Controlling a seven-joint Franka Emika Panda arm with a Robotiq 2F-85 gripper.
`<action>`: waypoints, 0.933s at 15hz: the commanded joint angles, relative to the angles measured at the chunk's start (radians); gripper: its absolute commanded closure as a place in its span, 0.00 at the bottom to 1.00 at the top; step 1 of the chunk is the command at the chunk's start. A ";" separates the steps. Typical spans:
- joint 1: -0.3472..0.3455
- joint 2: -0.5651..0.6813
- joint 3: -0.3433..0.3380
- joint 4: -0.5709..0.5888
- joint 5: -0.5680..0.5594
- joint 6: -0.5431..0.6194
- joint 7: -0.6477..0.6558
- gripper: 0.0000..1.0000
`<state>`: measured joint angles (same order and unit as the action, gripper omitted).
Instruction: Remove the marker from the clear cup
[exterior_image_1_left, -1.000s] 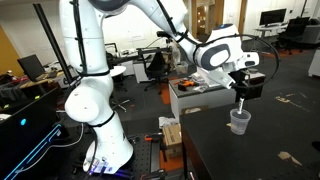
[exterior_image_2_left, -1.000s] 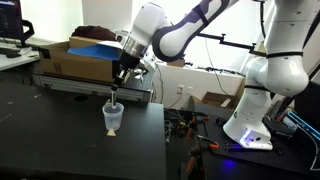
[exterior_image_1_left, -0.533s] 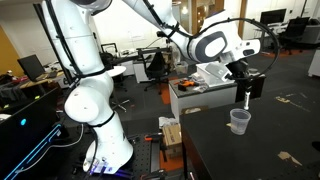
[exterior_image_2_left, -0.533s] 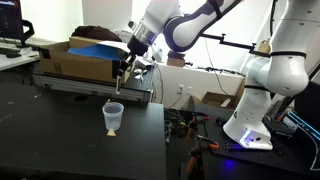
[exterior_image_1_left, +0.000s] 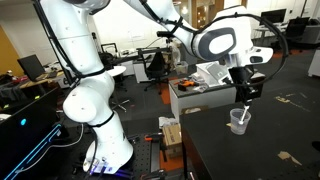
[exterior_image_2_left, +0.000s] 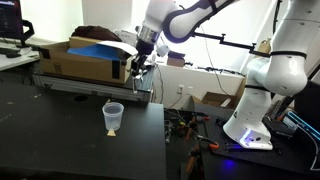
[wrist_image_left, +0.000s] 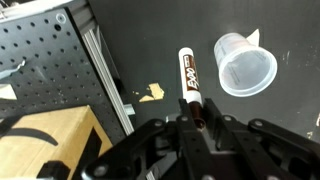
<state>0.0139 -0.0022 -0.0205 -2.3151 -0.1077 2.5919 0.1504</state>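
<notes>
My gripper (wrist_image_left: 192, 125) is shut on the marker (wrist_image_left: 188, 78), a white stick with a brown labelled section that points away from the jaws. The clear cup (wrist_image_left: 245, 65) stands empty on the dark table, to the right of the marker in the wrist view. In the second exterior view the gripper (exterior_image_1_left: 243, 93) (exterior_image_2_left: 133, 70) holds the marker (exterior_image_1_left: 244, 108) (exterior_image_2_left: 131, 83) hanging down, lifted clear above the cup (exterior_image_1_left: 238, 121) (exterior_image_2_left: 113, 117) and off to one side of it.
A cardboard box with a blue sheet (exterior_image_2_left: 75, 57) sits behind the table edge. A black pegboard panel (wrist_image_left: 45, 60) and a metal rail (wrist_image_left: 105, 70) border the table. Tan tape scraps (wrist_image_left: 151, 92) lie on the dark table top (exterior_image_2_left: 60, 140).
The gripper has risen with the marker, pulling it fully out of the cup, and has moved sideways away from the cup. The cup has stayed in place.
</notes>
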 joint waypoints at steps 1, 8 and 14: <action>-0.016 0.060 -0.001 0.101 0.088 -0.189 -0.058 0.95; -0.057 0.267 -0.016 0.287 0.143 -0.331 -0.112 0.95; -0.079 0.423 -0.025 0.384 0.138 -0.334 -0.104 0.95</action>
<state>-0.0576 0.3526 -0.0427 -2.0069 0.0179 2.3011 0.0652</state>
